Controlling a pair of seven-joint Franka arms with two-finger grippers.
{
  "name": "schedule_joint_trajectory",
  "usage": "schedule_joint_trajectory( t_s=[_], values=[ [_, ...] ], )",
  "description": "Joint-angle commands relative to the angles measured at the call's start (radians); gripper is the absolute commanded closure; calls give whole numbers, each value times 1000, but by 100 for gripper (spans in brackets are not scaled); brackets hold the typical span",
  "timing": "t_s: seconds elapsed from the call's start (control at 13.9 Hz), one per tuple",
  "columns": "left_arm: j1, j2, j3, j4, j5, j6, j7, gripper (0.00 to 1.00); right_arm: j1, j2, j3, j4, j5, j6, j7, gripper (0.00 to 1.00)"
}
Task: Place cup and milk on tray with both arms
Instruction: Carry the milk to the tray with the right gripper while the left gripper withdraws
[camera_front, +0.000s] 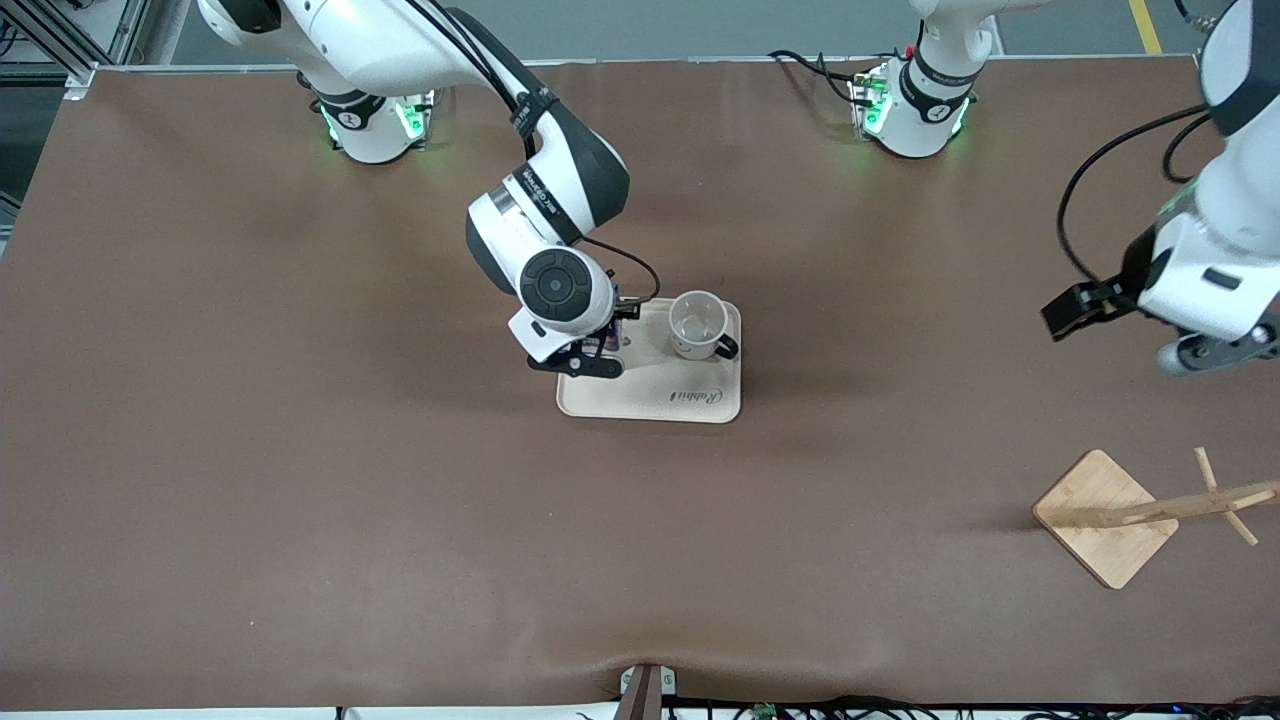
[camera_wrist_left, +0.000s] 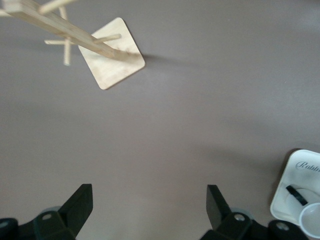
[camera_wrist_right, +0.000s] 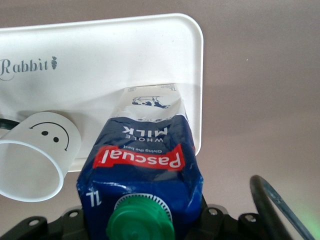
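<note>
The cream tray (camera_front: 650, 395) lies mid-table. The white smiley cup (camera_front: 697, 324) stands upright on it, at the corner farther from the front camera toward the left arm's end. My right gripper (camera_front: 598, 350) is shut on the blue milk carton (camera_wrist_right: 145, 160) just below its green cap. The carton is upright, its base down at the tray (camera_wrist_right: 100, 65) near the corner toward the right arm's end, beside the cup (camera_wrist_right: 37, 155). In the front view the carton is mostly hidden under the hand. My left gripper (camera_wrist_left: 149, 205) is open and empty, up over bare table toward the left arm's end.
A wooden mug stand with a square base (camera_front: 1105, 515) and pegged pole stands near the front camera at the left arm's end; it also shows in the left wrist view (camera_wrist_left: 112, 57). The tray's edge (camera_wrist_left: 292, 185) shows there too. Brown mat covers the table.
</note>
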Motion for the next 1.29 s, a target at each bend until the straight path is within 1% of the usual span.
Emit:
schedule_joint_trajectory(
  t_s=[0.0,0.07,0.14,0.22,0.29,0.43,0.5,0.65,0.86,1.22],
  values=[
    [-90,-76,157,-44,-54,-27,125,0,8,20,-6,26,7,36,13,17],
    [-118,-99,206,-63,-76,-28,180,0,8,22,-6,26,5,36,13,8],
    [-126,-120,235,-84,-88,-28,207,0,6,22,-5,26,5,36,12,7],
    [-126,-146,240,-113,-97,-25,210,0,8,22,-6,28,5,36,12,6],
    [-124,-177,240,-153,-105,-15,210,0,6,23,-6,26,5,36,13,2],
    [-124,-249,242,-245,-119,31,210,0,6,23,-6,26,5,36,13,1],
    [-124,-258,240,-259,-133,42,209,0,6,23,-6,26,5,36,15,0],
    [-123,-272,236,-273,-154,45,196,0,6,22,-6,26,5,35,16,0],
    [-109,-286,196,-285,-156,44,173,0,8,22,-6,26,5,35,16,0],
    [-110,-288,180,-282,-182,44,112,0,8,22,-6,28,5,35,19,0]
  ],
)
